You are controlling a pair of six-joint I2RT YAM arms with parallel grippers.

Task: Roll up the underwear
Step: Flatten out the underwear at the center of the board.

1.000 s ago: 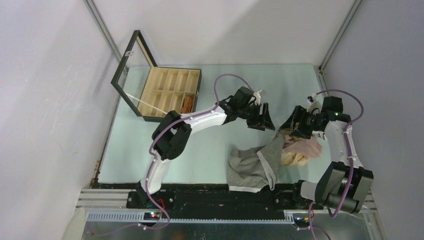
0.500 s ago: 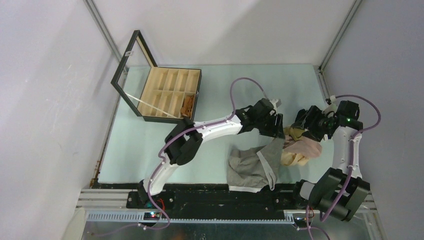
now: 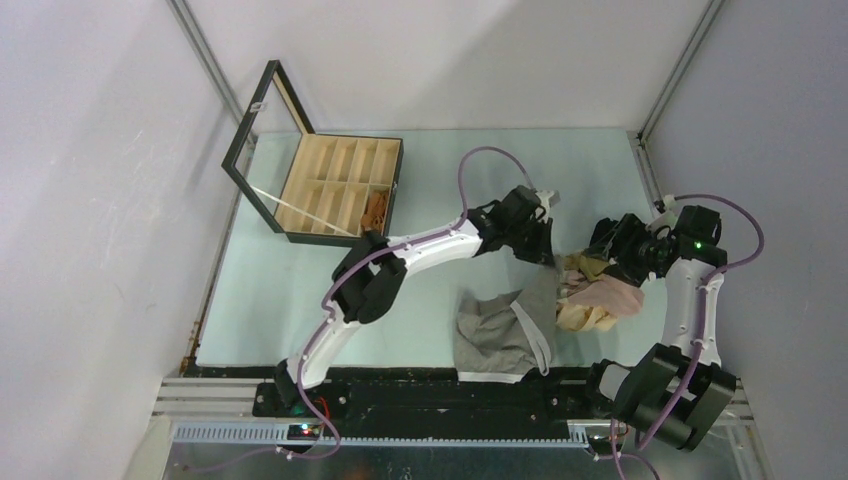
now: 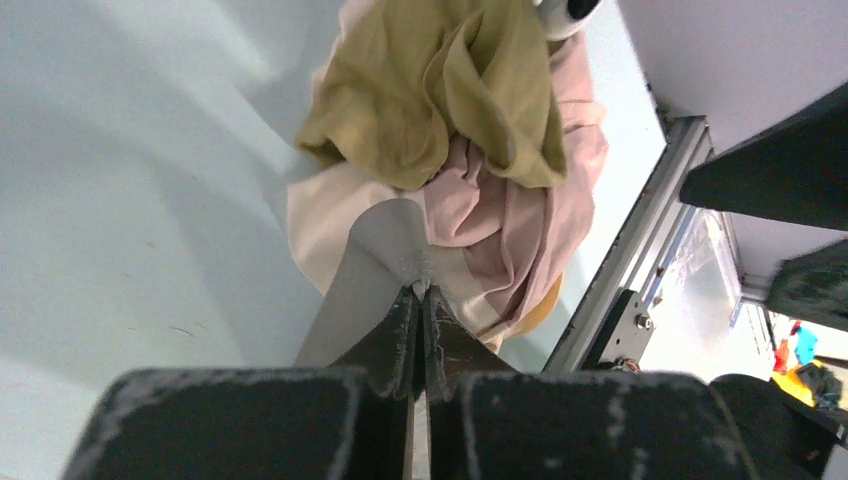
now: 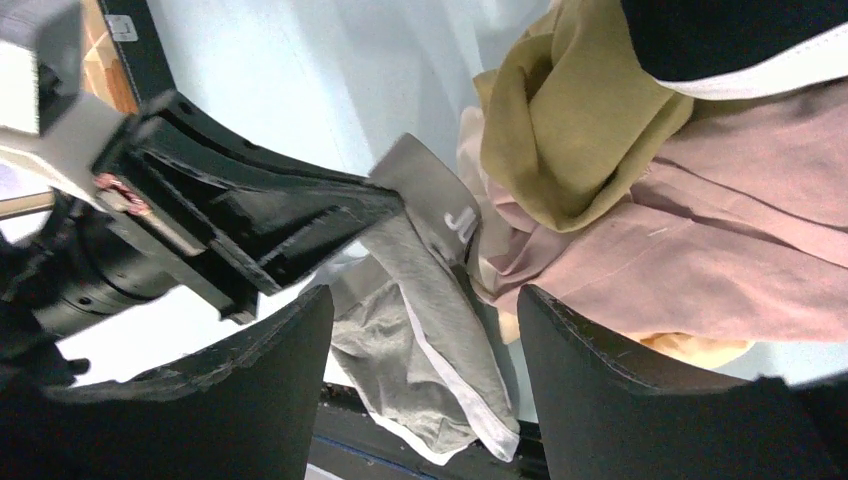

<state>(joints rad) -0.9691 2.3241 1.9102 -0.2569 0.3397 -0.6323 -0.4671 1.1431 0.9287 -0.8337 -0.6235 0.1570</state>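
The grey underwear [image 3: 495,335] lies crumpled near the front edge, one waistband corner drawn up toward the pile. My left gripper [image 3: 545,260] is shut on that grey waistband corner [image 4: 385,240], with its fingertips [image 4: 410,300] pinched together on the fabric. Just right of it sits a heap of underwear [image 3: 595,295]: an olive-beige piece [image 4: 450,80] on top, a pale pink one [image 4: 520,210] beneath, and a black one with white trim [image 5: 740,40]. My right gripper [image 3: 603,252] hovers open over the heap, and its jaws frame the grey underwear [image 5: 430,330].
A black-framed wooden box [image 3: 345,238] with compartments stands open at the back left, a rust-brown piece [image 3: 377,207] in one cell. The metal rail [image 3: 400,400] runs along the front edge. Grey walls close in both sides.
My left gripper moved right and down to the grey waistband corner, then shut on it. The right arm shifted slightly right and stays open.
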